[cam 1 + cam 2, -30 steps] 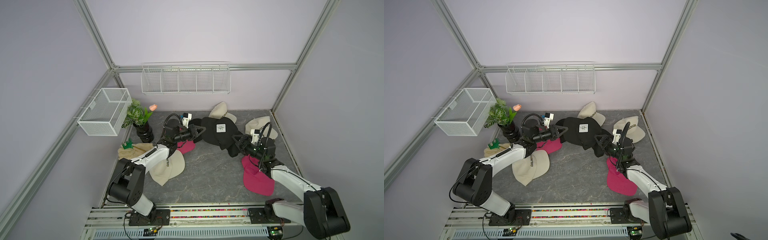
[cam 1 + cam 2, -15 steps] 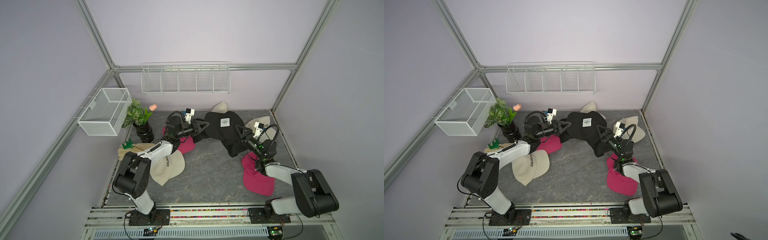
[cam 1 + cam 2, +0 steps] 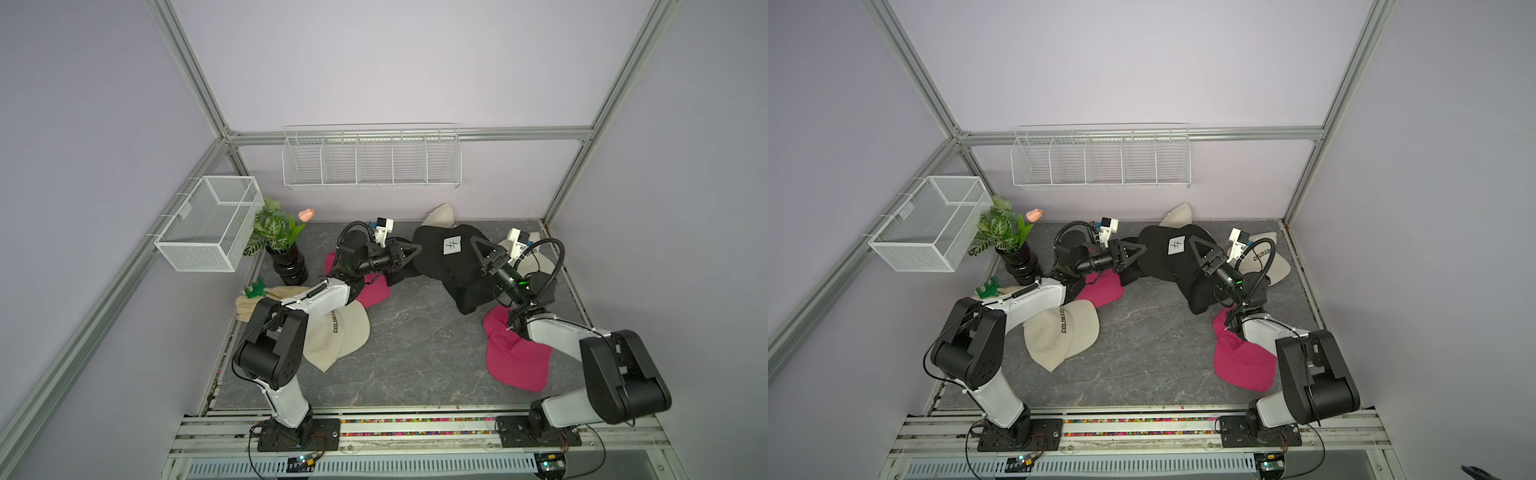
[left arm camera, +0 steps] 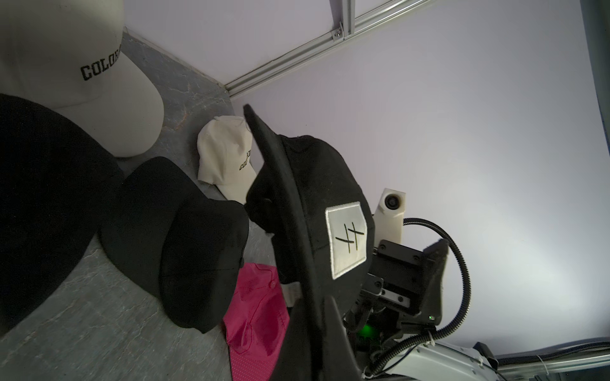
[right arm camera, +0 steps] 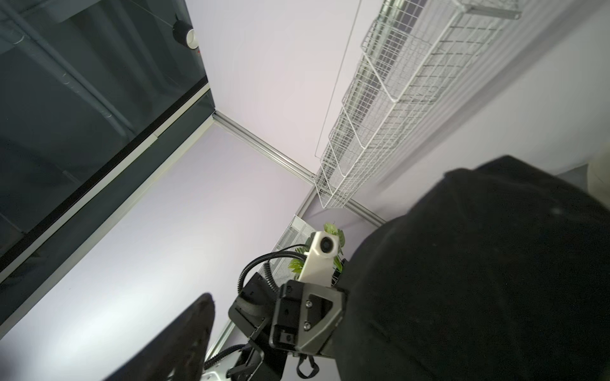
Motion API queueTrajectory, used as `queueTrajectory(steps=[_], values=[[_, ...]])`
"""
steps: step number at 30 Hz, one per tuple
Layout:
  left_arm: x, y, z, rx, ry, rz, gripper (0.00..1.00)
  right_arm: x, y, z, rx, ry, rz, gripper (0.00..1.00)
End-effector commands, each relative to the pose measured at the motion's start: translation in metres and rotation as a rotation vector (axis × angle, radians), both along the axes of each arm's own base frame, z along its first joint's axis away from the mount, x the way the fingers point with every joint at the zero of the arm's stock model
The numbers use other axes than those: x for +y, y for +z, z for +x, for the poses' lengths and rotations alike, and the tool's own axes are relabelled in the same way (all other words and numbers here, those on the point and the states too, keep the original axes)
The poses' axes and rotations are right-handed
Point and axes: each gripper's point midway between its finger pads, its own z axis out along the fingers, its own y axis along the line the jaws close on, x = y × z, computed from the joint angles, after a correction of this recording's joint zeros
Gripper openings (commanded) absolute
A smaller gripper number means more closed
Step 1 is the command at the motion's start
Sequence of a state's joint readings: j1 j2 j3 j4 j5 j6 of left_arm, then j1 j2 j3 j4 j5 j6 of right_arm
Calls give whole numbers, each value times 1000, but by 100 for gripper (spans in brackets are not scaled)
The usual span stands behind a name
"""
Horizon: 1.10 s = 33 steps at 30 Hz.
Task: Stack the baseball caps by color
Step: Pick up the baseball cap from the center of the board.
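Your left gripper (image 3: 417,249) has its jaws pressed together on the rim of the patched black cap (image 3: 434,262). You hold that cap lifted clear of the counter (image 3: 415,357), near the middle of the back edge. Your right gripper (image 3: 478,248) stands spread wide beside the same cap's crown; whether a finger touches the fabric, you cannot tell.

A second black cap (image 3: 469,293) lies on the counter beneath the lifted one. A third black cap (image 3: 395,274) lies just under your left gripper.

- The back cream cap (image 3: 442,214) sits at the back edge.
- The corner cream cap (image 3: 1266,259) sits in the back right corner.
- The front cream cap (image 3: 349,332) lies toward the front left, partly under your left arm.
- The left pink cap (image 3: 376,289) lies beside the third black cap.
- The right pink cap (image 3: 515,365) lies by the right edge, under your right arm.
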<state>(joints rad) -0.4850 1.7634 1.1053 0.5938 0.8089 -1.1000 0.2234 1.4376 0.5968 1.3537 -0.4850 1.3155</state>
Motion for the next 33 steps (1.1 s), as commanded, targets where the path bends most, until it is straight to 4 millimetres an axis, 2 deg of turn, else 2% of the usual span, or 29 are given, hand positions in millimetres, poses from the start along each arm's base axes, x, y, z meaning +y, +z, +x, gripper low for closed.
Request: queueTrajectory(steps=[1,11,15,17,22,25,33], values=[[4,-2,13,32,22,-21,0,6,30,-20,-121,54,-15,92],[15,-8,17,58,36,-27,0,13,18,-33,-91,98,-107,96],[14,-10,17,67,26,-27,0,12,25,-35,-126,89,-113,99],[13,-12,16,72,21,-28,0,12,33,-36,-158,87,-101,91],[14,-15,17,81,27,-26,0,7,47,-33,-208,73,-34,62],[20,-21,20,92,44,-20,0,6,45,-33,-204,76,-42,49],[33,-31,25,113,76,-20,0,4,42,-36,-207,34,-126,7]])
